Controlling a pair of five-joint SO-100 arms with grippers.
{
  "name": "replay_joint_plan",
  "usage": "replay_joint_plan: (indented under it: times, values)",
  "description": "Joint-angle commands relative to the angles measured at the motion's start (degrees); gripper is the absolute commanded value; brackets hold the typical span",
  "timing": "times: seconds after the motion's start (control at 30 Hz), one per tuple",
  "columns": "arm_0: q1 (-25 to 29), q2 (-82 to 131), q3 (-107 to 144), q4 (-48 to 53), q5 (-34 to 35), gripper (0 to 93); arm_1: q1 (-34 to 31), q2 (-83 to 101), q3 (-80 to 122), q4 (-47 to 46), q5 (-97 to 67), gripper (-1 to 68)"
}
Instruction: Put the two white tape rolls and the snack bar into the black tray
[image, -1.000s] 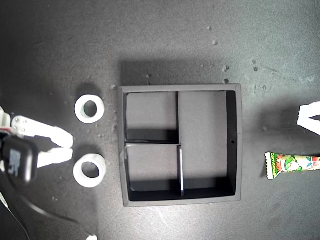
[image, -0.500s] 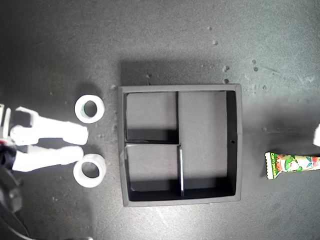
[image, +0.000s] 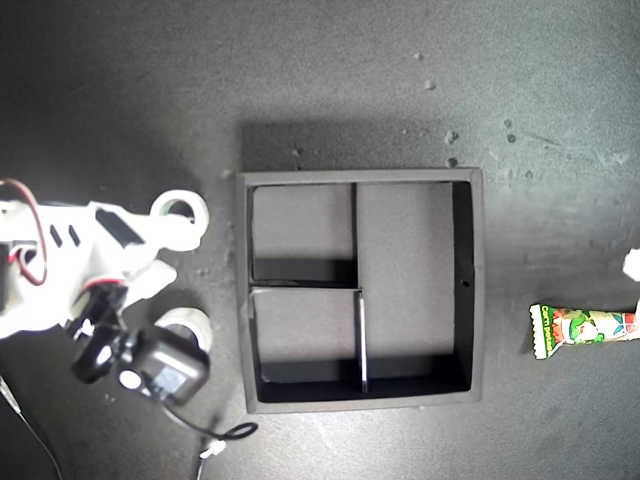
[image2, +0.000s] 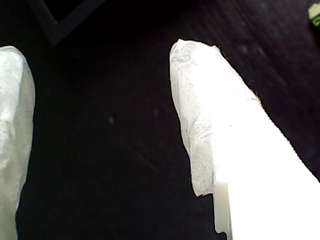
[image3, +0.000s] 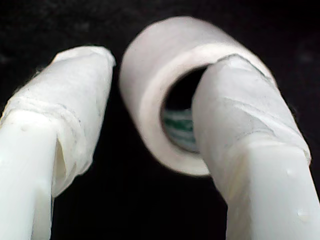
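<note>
In the second wrist view my second tool (image3: 150, 115) stands open, one finger (image3: 235, 125) reaching into the dark centre hole of a white tape roll (image3: 165, 90), the other finger outside its wall with a gap between; the roll is not clamped. The roll lies flat on the dark worktop (image: 330, 80), hole facing up.

In the exterior view that arm (image: 80, 250) reaches in from the view's left, its tool at the upper tape roll (image: 180, 207), its camera module hanging over the lower tape roll (image: 185, 322) and hiding part of it. Both rolls lie just beside the black tray (image: 476, 280), on the view's left of it.

My first tool (image2: 100, 115) is wide open over bare worktop, holding nothing; a tray corner (image2: 60, 25) shows beyond it.

The snack bar (image: 585, 328) lies flat at the exterior view's right edge, long axis left to right, its crimped end toward the tray, well apart from it.
</note>
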Motion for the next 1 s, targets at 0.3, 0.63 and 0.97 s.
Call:
replay_joint_plan:
  times: [0.3, 0.63, 0.97]
  values:
    - [-3.3, -8.7, -4.7, 0.7, -2.5, 11.7, -4.6, -4.0, 0.2, -1.3, 1.9, 17.3]
    - [-8.3, -7.2, -7.3, 3.9, -3.7, 0.0, -12.4, -3.6, 11.4, 3.3, 42.1, 21.4]
    - [-9.5, 4.1, -22.9, 15.6, 2.2, 0.0, -24.1, -3.2, 31.8, -16.9, 58.3, 25.4]
